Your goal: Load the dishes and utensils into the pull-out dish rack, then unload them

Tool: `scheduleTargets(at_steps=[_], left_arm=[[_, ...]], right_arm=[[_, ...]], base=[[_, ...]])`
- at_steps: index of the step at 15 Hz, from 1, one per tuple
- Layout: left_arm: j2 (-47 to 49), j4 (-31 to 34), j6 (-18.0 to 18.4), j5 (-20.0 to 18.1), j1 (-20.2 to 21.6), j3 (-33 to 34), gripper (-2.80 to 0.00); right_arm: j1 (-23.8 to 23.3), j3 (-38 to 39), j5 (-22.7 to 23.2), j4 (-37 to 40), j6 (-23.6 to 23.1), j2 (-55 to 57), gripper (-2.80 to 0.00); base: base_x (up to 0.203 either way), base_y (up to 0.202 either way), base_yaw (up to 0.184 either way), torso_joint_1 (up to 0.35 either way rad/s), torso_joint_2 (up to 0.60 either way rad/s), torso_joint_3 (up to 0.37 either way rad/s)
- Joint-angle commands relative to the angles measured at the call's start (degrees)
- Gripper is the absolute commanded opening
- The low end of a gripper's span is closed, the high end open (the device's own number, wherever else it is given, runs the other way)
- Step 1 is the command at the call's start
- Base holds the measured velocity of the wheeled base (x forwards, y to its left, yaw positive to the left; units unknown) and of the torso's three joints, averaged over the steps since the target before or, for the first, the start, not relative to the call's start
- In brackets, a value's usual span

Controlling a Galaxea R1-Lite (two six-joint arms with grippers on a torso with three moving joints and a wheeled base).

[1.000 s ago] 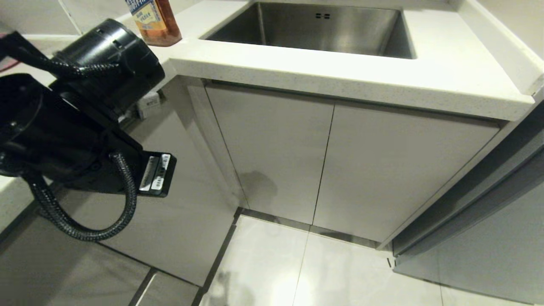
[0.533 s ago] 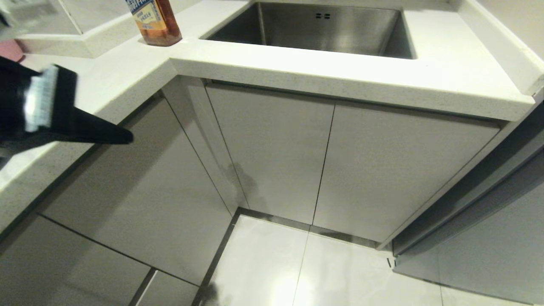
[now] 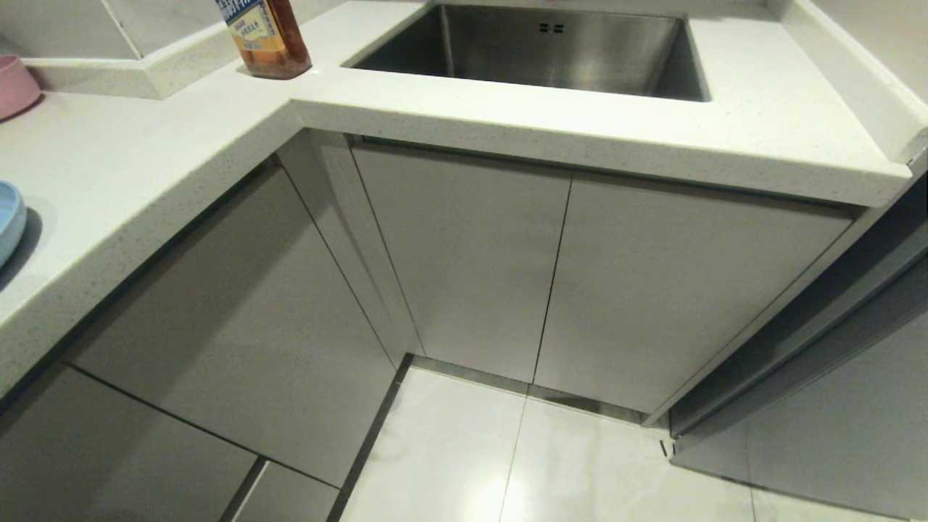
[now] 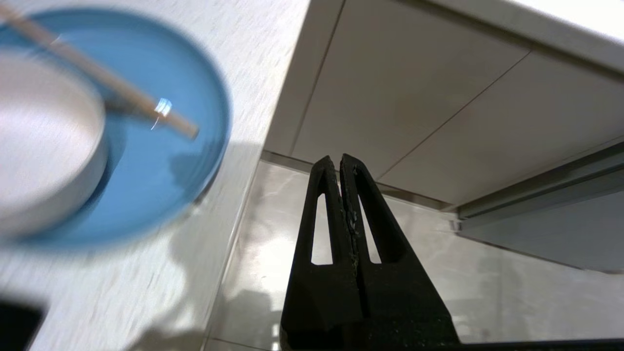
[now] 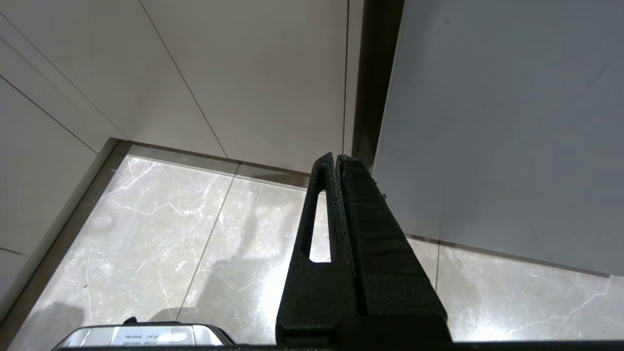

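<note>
Task stage: judged from the layout, either nothing is loaded yet or unloading is already complete; the views do not settle which.
Dishes: the light-blue plate (image 4: 146, 161) lies on the surface (image 3: 145, 152), at its outer edge above the cabinet fronts (image 3: 464, 254); the cream-white bowl (image 4: 44, 146) sits on the plate.
Utensils: the chopsticks (image 4: 122, 92) rest on the plate beside the bowl; a small glint beside them may be the spoon, but this cannot be confirmed.
Dish rack: not visible in any view; all cabinet fronts near the plate appear closed.
Left gripper (image 4: 340, 163): jaws pressed together, holding nothing, hovering beside the plate, past the surface edge and over the floor (image 4: 273, 253).
Right gripper (image 5: 336, 161): jaws together, empty, parked low, pointing at the floor near the cabinet fronts.
Head view only: the sink (image 3: 551, 43), a bottle (image 3: 264, 36), a pink item (image 3: 14, 83); only the plate's edge sliver (image 3: 9, 217); neither arm.
Left wrist view only: the stacked dishes and chopsticks.
</note>
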Motion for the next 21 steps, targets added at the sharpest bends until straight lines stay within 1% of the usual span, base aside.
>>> scheduleTargets(at_steps=[1,3,6,7,9,10,12,14,15,16,17,19,20,21], left_arm=[[-12.2,-1.4,0.8,-0.9,3.9,9.2,-2.80],[-21.2,-8.5,3.0,-2.4,6.6,22.7,-2.80],[-34.6,-19.8,8.5,-4.4,11.9,43.4,-2.80],[-38.0,-22.7,9.7,-5.5,13.0,48.8,-2.80],[-44.1,-26.7,10.8,-6.8,14.2,60.0,-2.80],[-45.2,-29.1,10.6,-6.5,14.5,64.9,-2.80],[-46.2,-37.0,10.1,-6.2,14.9,75.1,-2.80],[-46.5,-47.3,11.8,-6.0,15.0,85.7,-2.80],[-46.6,-54.3,13.3,-6.2,15.0,90.4,-2.80],[-46.7,-59.5,14.3,-6.4,15.0,92.9,-2.80],[-46.8,-60.5,15.0,-6.7,15.1,93.3,-2.80],[-46.8,-58.3,13.8,-7.8,15.1,93.3,-2.80],[-46.8,-56.0,12.9,-8.3,15.1,93.3,-2.80],[-46.8,-55.4,12.6,-8.4,15.1,93.3,-2.80]], right_arm=[[0.0,0.0,0.0,0.0,0.0,0.0,-2.80],[0.0,0.0,0.0,0.0,0.0,0.1,-2.80],[0.0,0.0,0.0,0.0,0.0,0.0,-2.80],[0.0,0.0,0.0,0.0,0.0,0.0,-2.80],[0.0,0.0,0.0,0.0,0.0,0.0,-2.80],[0.0,0.0,0.0,0.0,0.0,0.1,-2.80],[0.0,0.0,0.0,0.0,0.0,0.1,-2.80],[0.0,0.0,0.0,0.0,0.0,0.0,-2.80],[0.0,0.0,0.0,0.0,0.0,0.0,-2.80],[0.0,0.0,0.0,0.0,0.0,0.1,-2.80],[0.0,0.0,0.0,0.0,0.0,0.0,-2.80],[0.0,0.0,0.0,0.0,0.0,0.0,-2.80],[0.0,0.0,0.0,0.0,0.0,0.0,-2.80],[0.0,0.0,0.0,0.0,0.0,0.0,-2.80]], base=[[0.000,0.000,0.000,0.000,0.00,0.000],[0.000,0.000,0.000,0.000,0.00,0.000],[0.000,0.000,0.000,0.000,0.00,0.000],[0.000,0.000,0.000,0.000,0.00,0.000],[0.000,0.000,0.000,0.000,0.00,0.000],[0.000,0.000,0.000,0.000,0.00,0.000],[0.000,0.000,0.000,0.000,0.00,0.000],[0.000,0.000,0.000,0.000,0.00,0.000],[0.000,0.000,0.000,0.000,0.00,0.000],[0.000,0.000,0.000,0.000,0.00,0.000],[0.000,0.000,0.000,0.000,0.00,0.000],[0.000,0.000,0.000,0.000,0.00,0.000],[0.000,0.000,0.000,0.000,0.00,0.000],[0.000,0.000,0.000,0.000,0.00,0.000]])
